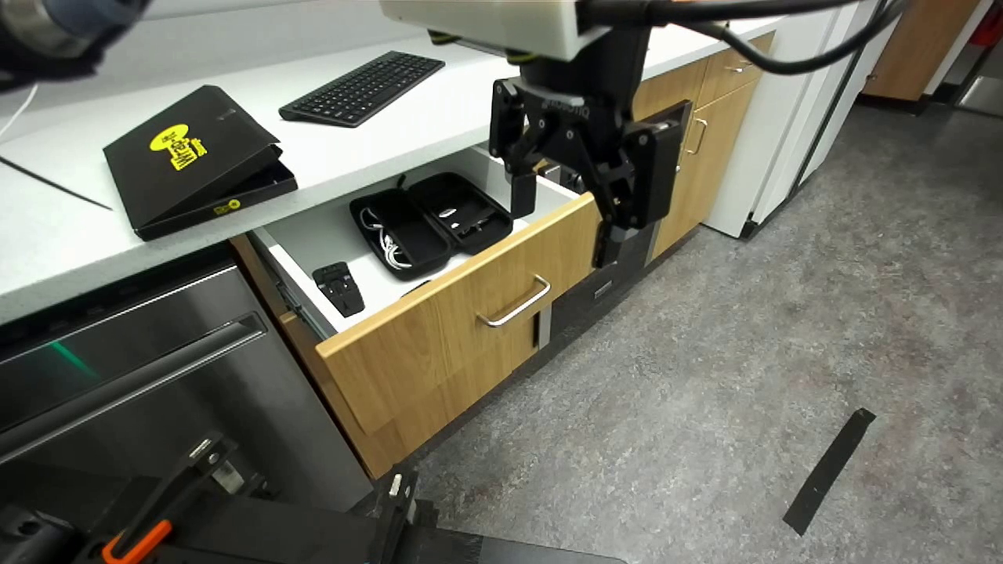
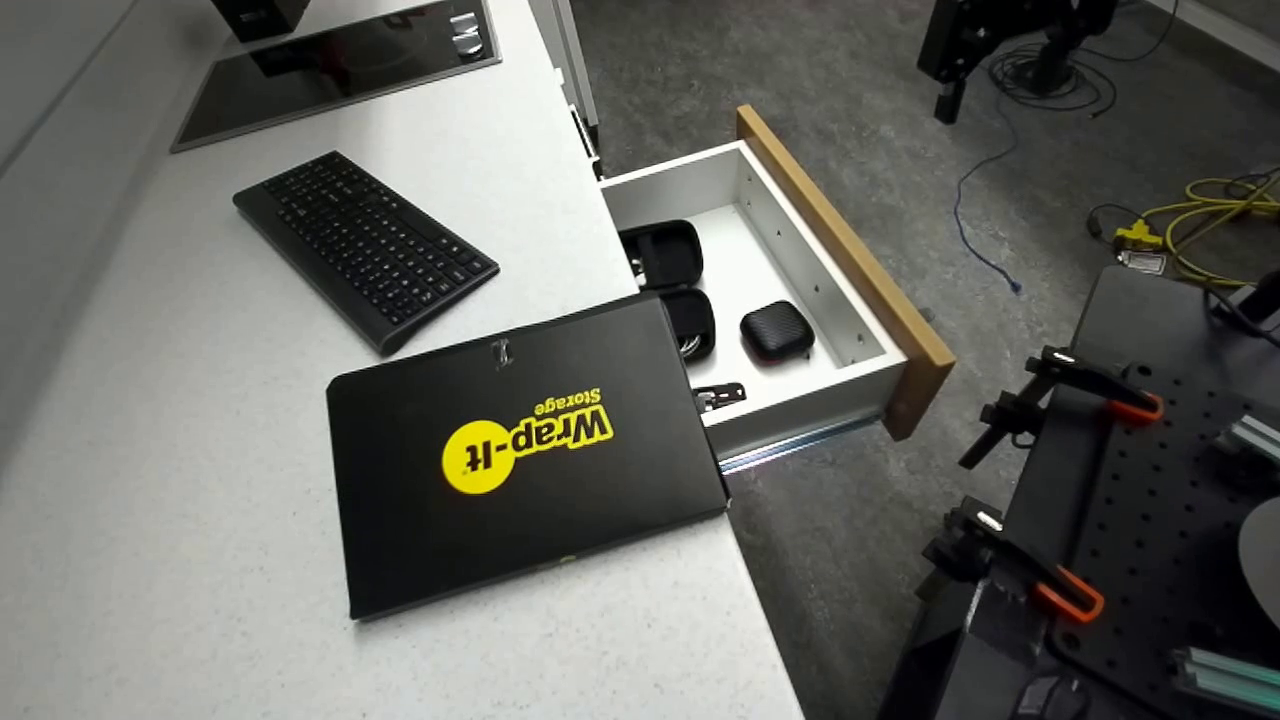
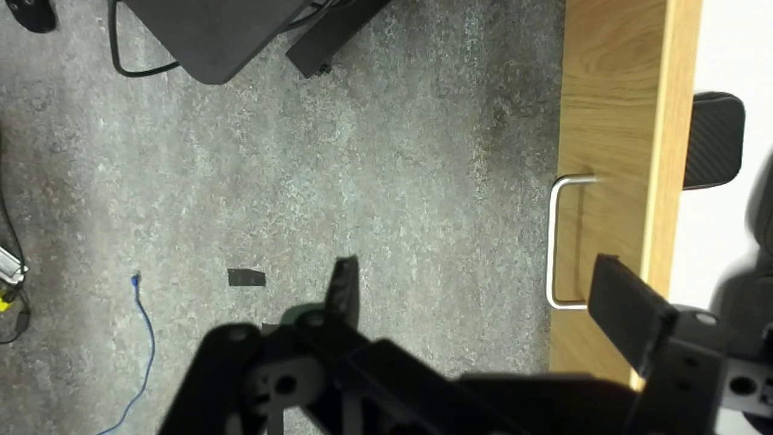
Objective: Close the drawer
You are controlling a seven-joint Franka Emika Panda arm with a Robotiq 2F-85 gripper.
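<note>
The drawer stands pulled out, with its oak front (image 1: 423, 368) facing the floor area; it also shows in an exterior view (image 2: 840, 235) and in the wrist view (image 3: 610, 115). Its silver bar handle (image 1: 517, 305) shows in the wrist view (image 3: 551, 241) too. My gripper (image 1: 564, 223) is open and empty, fingers pointing down, above the front's top edge. In the wrist view the gripper (image 3: 476, 260) has one finger over the floor and one overlapping the front panel. Part of the gripper (image 2: 950, 90) shows at the top of an exterior view. The handle's far end is partly covered by a finger.
Inside the drawer lie an open black zip case (image 1: 439, 227), a small black case (image 2: 778, 331) and a small black device (image 1: 338, 288). A black box (image 2: 530, 460) and keyboard (image 2: 365, 245) lie on the counter. A steel appliance (image 1: 172, 376) and a clamped black base (image 2: 1150, 470) stand nearby.
</note>
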